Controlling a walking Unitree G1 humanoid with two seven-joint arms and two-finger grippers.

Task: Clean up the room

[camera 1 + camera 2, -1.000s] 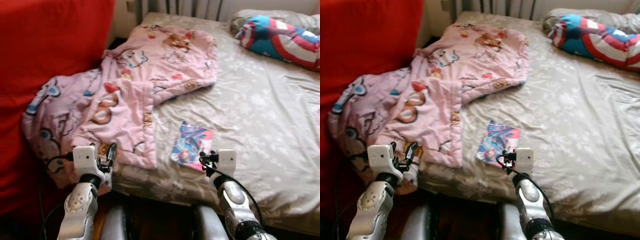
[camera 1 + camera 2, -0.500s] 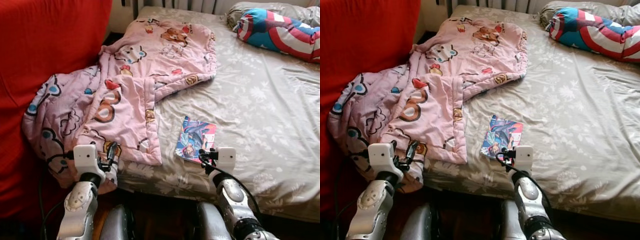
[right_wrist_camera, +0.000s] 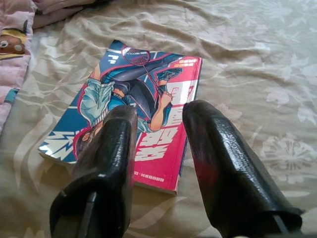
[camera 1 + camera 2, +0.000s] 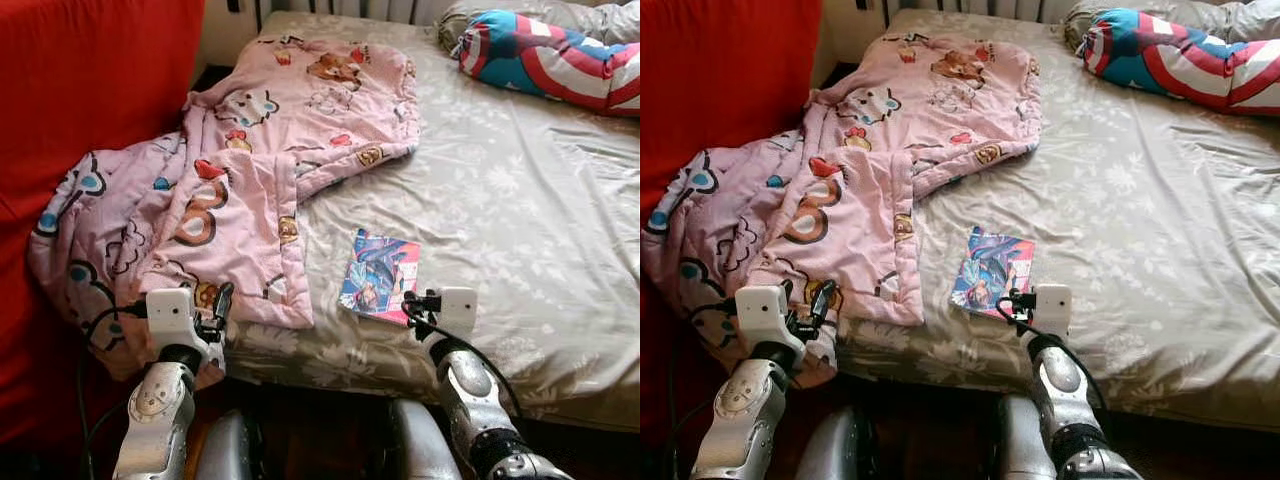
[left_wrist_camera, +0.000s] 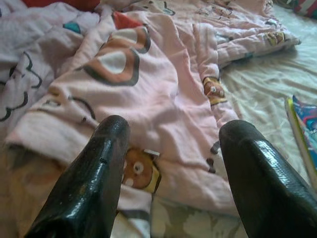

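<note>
A pink cartoon-print blanket lies crumpled over the bed's left half and hangs off its near left corner. A colourful paperback book lies flat on the beige sheet, close to the bed's front edge. My right gripper is open just short of the book's near edge; in the right wrist view the book lies straight ahead of the fingertips, untouched. My left gripper is open at the blanket's hanging hem, and the blanket spreads beyond its fingers.
A red, white and blue shield-print pillow lies at the bed's far right. A red upholstered surface rises on the left, against the blanket. The beige floral sheet is bare on the right half. Dark floor lies below the bed edge.
The picture has sharpened; the bed sits slightly higher in view. Both arms keep the same pose, and the right gripper is now closer to the book.
</note>
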